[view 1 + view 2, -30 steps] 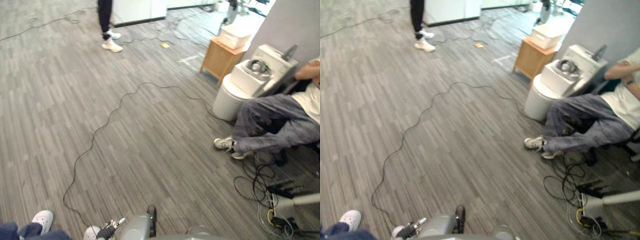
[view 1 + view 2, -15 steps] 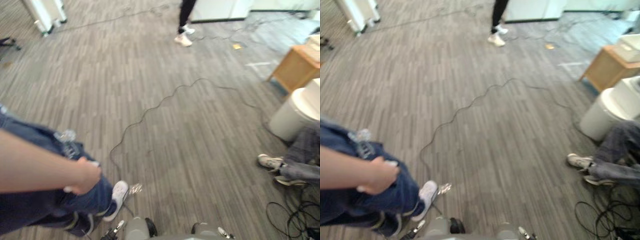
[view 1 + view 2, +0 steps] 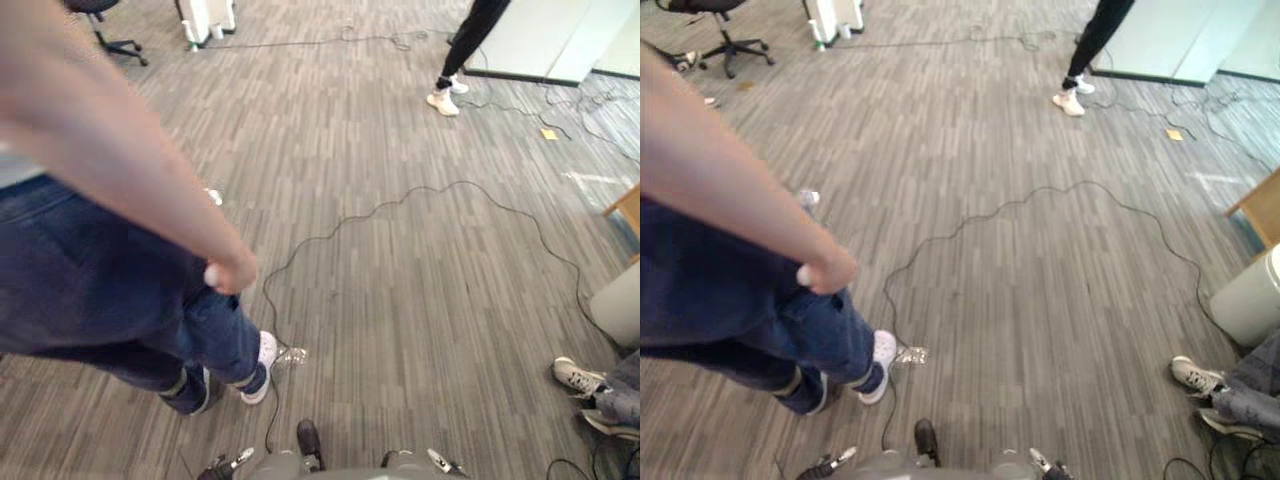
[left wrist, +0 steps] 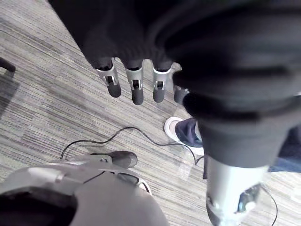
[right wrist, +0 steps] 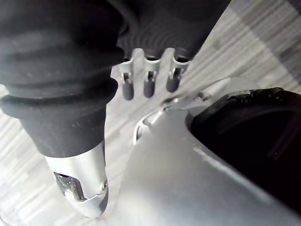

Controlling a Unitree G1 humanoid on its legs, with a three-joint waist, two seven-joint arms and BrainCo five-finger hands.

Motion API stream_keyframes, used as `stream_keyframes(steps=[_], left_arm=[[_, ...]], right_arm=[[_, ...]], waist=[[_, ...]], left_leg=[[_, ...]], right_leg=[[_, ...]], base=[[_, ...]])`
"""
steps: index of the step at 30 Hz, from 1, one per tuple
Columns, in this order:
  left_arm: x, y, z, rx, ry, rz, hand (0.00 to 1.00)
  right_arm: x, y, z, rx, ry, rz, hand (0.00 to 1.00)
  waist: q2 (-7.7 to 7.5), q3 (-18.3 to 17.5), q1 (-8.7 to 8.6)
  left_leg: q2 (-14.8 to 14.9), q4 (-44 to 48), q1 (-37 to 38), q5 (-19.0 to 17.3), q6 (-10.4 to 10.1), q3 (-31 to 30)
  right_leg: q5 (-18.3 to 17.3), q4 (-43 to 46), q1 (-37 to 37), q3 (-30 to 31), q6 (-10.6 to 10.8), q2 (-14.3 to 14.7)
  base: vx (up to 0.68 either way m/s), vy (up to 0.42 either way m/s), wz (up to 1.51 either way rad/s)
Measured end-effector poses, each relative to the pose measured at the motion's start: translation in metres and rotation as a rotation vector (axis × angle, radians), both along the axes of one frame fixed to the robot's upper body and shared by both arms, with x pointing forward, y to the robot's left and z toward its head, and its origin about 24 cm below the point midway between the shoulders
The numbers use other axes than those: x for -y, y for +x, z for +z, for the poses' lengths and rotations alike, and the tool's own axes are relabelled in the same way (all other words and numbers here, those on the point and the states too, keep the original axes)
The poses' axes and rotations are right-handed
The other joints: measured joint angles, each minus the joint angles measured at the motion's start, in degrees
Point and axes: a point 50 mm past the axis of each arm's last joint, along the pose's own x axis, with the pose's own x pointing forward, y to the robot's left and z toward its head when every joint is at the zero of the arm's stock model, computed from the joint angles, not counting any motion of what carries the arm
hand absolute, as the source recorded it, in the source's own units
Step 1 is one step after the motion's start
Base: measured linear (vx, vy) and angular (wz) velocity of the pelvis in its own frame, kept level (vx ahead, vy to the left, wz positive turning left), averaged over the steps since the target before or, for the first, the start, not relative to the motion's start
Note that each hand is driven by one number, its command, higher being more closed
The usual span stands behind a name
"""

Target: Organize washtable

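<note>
My left hand (image 4: 135, 87) hangs over the grey plank floor (image 3: 400, 290), fingers straight and holding nothing. My right hand (image 5: 148, 84) hangs the same way beside my body, fingers relaxed and empty. The eye views look down at the floor, with a person in blue jeans (image 3: 90, 300) standing very close on the left.
That person's bare arm (image 3: 120, 170) reaches across the upper left, white shoe (image 3: 264, 358) just ahead of me. Another person (image 3: 468, 45) stands far back. A seated person's shoes (image 3: 580, 378) and a white bin (image 3: 1245, 300) are at the right edge. An office chair (image 3: 715, 25) stands far left.
The camera has swung left: the seated person, bin and wooden cabinet slid to the right edge, and the person in jeans now looms large on the left.
</note>
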Motion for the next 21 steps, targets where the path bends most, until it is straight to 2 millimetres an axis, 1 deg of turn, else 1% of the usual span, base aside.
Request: stream_keyframes(steps=[4,10,12,13,14,15,16,17,21], left_arm=[[-0.001,0.001,0.001,0.007,0.013,-0.022,0.0],[-0.002,0.001,0.001,0.012,0.018,-0.014,0.0],[-0.002,0.0,0.001,0.009,0.017,-0.012,0.0],[-0.001,-0.001,0.0,0.005,0.016,-0.012,0.0],[-0.001,0.0,0.0,0.005,0.016,-0.014,0.0],[-0.005,-0.001,0.001,0.003,0.026,-0.011,0.0],[-0.021,0.0,0.005,0.006,0.063,-0.011,0.0],[-0.004,-0.027,-0.003,-0.089,0.028,-0.046,0.0],[-0.004,-0.027,-0.003,-0.089,0.028,-0.046,0.0]], right_arm=[[-0.002,-0.001,0.0,-0.012,-0.001,0.037,0.0],[-0.004,-0.005,-0.002,-0.033,0.002,0.065,0.0],[-0.004,-0.006,-0.002,-0.035,0.004,0.062,0.0],[-0.004,-0.007,-0.002,-0.037,0.006,0.054,0.0],[-0.004,-0.009,-0.002,-0.04,0.005,0.054,0.0],[-0.008,-0.01,-0.003,-0.043,0.016,0.059,0.0],[-0.026,-0.008,-0.004,-0.037,0.051,0.075,0.0],[-0.01,-0.007,-0.004,-0.056,0.019,0.123,0.0],[-0.01,-0.008,-0.004,-0.059,0.019,0.122,0.0]], waist=[[-0.14,-0.1,0.15],[-0.39,-0.9,0.43],[-0.14,-1.2,0.98],[0.32,-1.4,0.99],[0.52,-1.8,0.64],[-2.06,-2.6,0.51],[-6.46,-2.5,1.03],[-0.45,-2.7,1.6],[-0.45,-2.7,1.59]], left_leg=[[-0.5,0.0,0.1,0.1,-0.1,-1.8],[-2.3,0.0,0.5,-0.1,0.2,-3.2],[-2.6,0.0,0.5,-0.2,0.2,-3.4],[-2.7,0.0,0.7,-0.4,0.3,-3.6],[-2.8,0.2,0.5,-2.7,-0.9,-3.5],[-2.8,2.8,0.3,-6.3,-2.8,-1.1],[-2.2,20.6,-5.8,-10.5,11.1,1.1],[-1.1,0.0,9.2,-2.9,0.6,-4.5],[-1.1,0.0,8.8,-3.1,0.4,-4.5]], right_leg=[[0.4,-4.8,3.1,-0.2,-0.6,1.6],[0.4,-8.7,6.0,0.6,-0.6,1.6],[0.4,-8.8,6.4,1.3,-0.6,1.7],[0.5,-8.9,6.7,1.3,-0.7,2.6],[1.1,-9.3,7.2,1.3,-1.5,3.8],[2.5,-10.5,7.4,1.7,-2.9,2.3],[3.9,-9.6,7.2,1.8,-2.2,-2.0],[6.3,-12.6,12.3,0.9,-1.4,1.9],[6.2,-12.5,12.2,0.9,-1.4,2.0]], base=[[0.03,0.04,0.38],[0.08,0.073,0.2],[0.05,0.054,0.03],[0.0,0.022,0.07],[-0.01,0.029,0.09],[-0.01,0.055,0.12],[0.0,0.052,0.08],[0.0,0.037,0.06],[0.0,0.0,0.0]])
